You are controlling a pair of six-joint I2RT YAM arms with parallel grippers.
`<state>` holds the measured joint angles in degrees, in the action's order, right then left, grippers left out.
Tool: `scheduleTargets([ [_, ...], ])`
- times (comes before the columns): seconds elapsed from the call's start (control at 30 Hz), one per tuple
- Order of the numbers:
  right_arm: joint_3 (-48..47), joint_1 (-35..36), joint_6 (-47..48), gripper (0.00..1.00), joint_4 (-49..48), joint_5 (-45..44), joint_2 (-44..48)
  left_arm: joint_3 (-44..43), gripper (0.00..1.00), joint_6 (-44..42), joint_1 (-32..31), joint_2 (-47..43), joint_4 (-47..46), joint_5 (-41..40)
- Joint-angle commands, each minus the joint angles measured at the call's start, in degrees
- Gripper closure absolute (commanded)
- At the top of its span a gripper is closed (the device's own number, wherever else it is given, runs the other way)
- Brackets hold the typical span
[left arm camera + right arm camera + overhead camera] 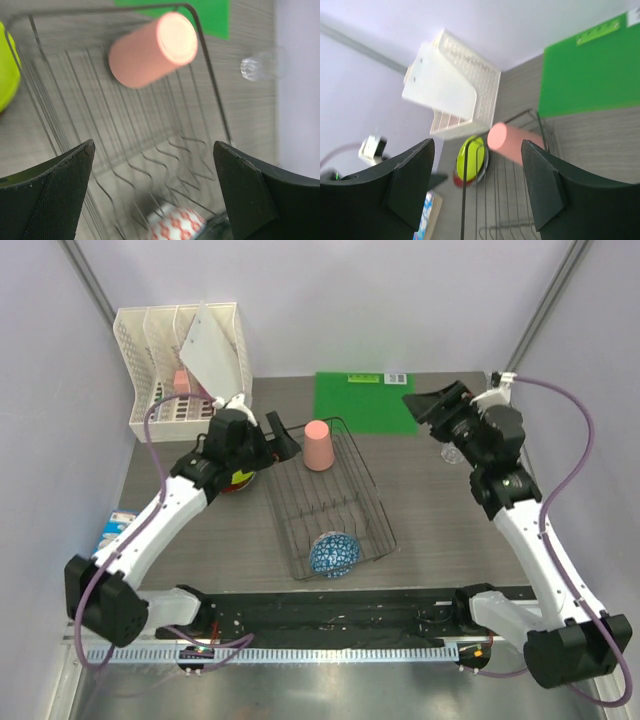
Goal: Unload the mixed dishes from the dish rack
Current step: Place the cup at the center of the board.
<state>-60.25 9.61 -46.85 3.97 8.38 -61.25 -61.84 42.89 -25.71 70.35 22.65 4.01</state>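
pink cup (318, 445) stands upside down in dish rack (330, 502), long axis vertical.

One wire dish rack (310, 515), one salmon-pink cup (318, 445), one patterned bowl (334, 553), one clear tumbler (257, 66), one yellow-green plate (471, 157), one dark red plate (461, 178), one green mat (362, 402), one white lattice organizer (170, 350) and one small blue box (118, 528) share the surface (440, 530) with two robot arms, the left arm (165, 515) and the right arm (535, 540).

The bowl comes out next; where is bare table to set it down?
Bare table between the rack and the right arm, nearer than the green board. A tumbler stands at its far right. Crowded left of the rack: plates, left gripper, organizer.
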Motion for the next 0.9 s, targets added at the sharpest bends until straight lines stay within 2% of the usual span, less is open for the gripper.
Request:
scheduleTargets([
  [0.0, 11.89, 3.13, 2.02, 0.25, -10.47, 7.35, 2.44, -5.30, 0.00, -10.97, -3.28, 7.34, -2.60, -11.29],
  [0.17, 25.33, 4.11, -0.08, 0.27, -18.72, 9.37, 10.52, -11.71, 0.00, -19.49, -6.89, 16.56, -7.19, -14.64],
  [0.3, 30.36, 4.54, -0.96, 0.29, -20.31, 8.32, 19.49, -16.37, 0.00, -24.87, -8.56, 24.47, -8.24, -17.54],
  [0.47, 31.60, 4.54, -0.61, 0.29, -17.07, 7.70, 27.93, -18.65, 0.00, -24.97, -8.65, 28.70, -14.03, -16.58],
  [0.53, 31.51, 4.63, -0.35, 0.30, -15.49, 7.70, 30.13, -20.32, 0.00, -24.18, -8.65, 32.02, -13.52, -17.45],
  [0.7, 32.21, 4.55, 0.09, 0.29, -13.73, 7.26, 32.60, -25.25, 0.00, -23.21, -8.65, 37.66, -10.62, -19.57],
  [0.87, 33.35, 4.54, -0.35, 0.29, -13.55, 7.79, 31.55, -27.45, 0.00, -22.24, -8.65, 40.65, -10.18, -17.90],
])
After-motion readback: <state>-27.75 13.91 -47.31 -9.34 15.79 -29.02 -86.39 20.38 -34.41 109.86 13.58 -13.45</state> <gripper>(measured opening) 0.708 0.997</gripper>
